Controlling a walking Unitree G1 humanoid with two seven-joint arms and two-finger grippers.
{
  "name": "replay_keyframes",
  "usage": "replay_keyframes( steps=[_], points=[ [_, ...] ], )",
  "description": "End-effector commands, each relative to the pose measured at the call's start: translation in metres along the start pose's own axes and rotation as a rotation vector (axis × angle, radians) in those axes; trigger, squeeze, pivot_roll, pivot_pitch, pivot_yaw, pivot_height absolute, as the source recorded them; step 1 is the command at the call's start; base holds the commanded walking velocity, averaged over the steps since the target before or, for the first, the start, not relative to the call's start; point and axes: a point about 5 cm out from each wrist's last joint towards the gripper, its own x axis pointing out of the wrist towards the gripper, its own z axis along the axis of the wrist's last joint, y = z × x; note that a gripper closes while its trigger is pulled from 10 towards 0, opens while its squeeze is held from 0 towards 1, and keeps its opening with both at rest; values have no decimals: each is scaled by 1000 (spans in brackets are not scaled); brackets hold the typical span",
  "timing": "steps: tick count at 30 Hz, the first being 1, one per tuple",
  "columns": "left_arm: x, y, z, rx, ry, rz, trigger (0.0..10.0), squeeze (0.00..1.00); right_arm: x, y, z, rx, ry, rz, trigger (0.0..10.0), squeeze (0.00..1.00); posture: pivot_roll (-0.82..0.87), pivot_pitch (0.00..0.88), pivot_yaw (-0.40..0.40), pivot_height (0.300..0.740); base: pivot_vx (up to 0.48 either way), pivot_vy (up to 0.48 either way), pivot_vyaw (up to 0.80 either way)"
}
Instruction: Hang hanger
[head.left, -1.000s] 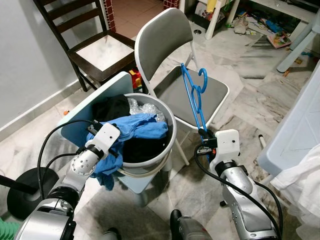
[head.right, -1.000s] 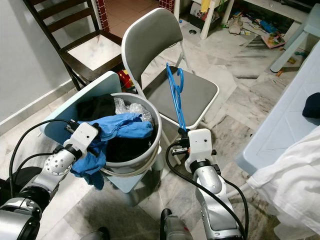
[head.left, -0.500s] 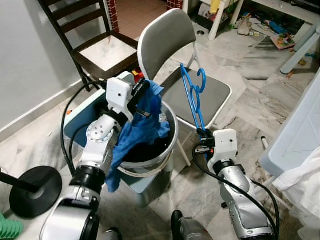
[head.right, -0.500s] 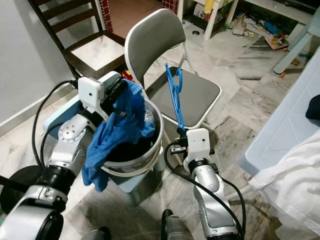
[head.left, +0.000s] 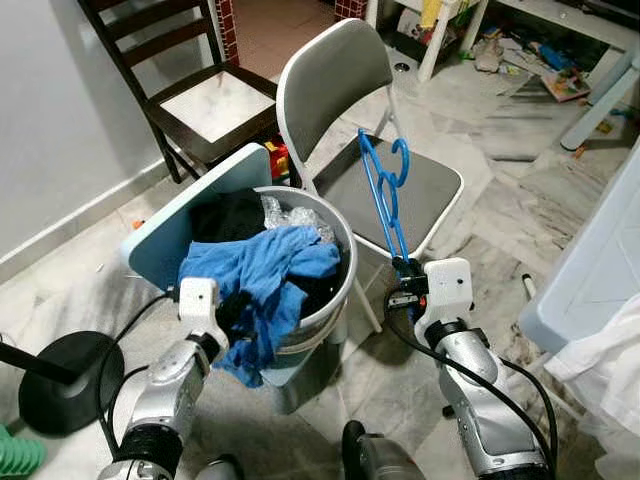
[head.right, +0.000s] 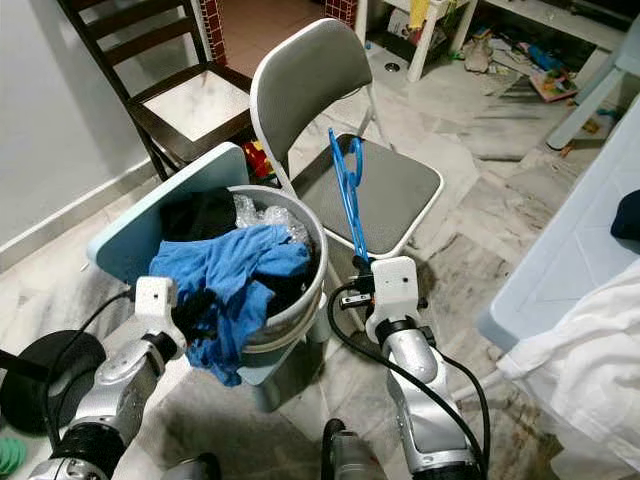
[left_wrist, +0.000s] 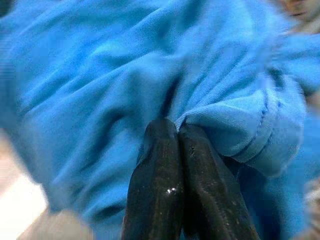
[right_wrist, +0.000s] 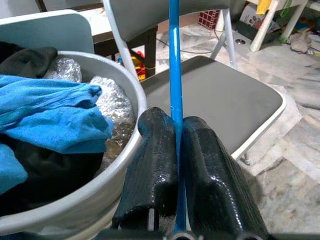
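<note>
Centre-right of the frame: right gripper (head.left: 405, 281), fingers pressed together on the lower bar of a blue plastic hanger (head.left: 386, 192), which stands upright before the grey folding chair (head.left: 345, 95). Lower left: left gripper (left_wrist: 176, 131) clamped shut, pinching a fold of the blue cotton shirt (head.left: 262, 272) draped over the rim of the round grey laundry bucket (head.left: 338, 290). Judgement: lift the shirt clear first, find the neck opening, then feed the hanger in slowly, keeping it vertical. No brands or writing legible.
</note>
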Motion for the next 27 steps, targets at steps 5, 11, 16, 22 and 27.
replay_keyframes(
  steps=[5,11,16,22,27],
  points=[
    [-7,12,-9,-7,34,80,10000,1000,0,-1,-1,-7,-2,6,10000,0,-177,215,-51,740,0,0,0],
    [-9,13,20,306,-128,107,10000,1000,1,0,0,-7,-4,9,10000,0,-174,216,-44,740,0,0,0],
    [-16,5,32,466,-234,86,10000,1000,1,1,-1,-3,-4,8,10000,0,-168,218,-41,740,0,0,0],
    [-22,-3,25,525,-248,62,10000,1000,2,2,-1,-1,-5,11,10000,0,-167,216,-41,740,0,0,0],
    [-31,-12,10,618,-253,39,10000,1000,3,1,-1,-5,-5,12,10000,0,-165,214,-46,740,0,0,0]
  ],
)
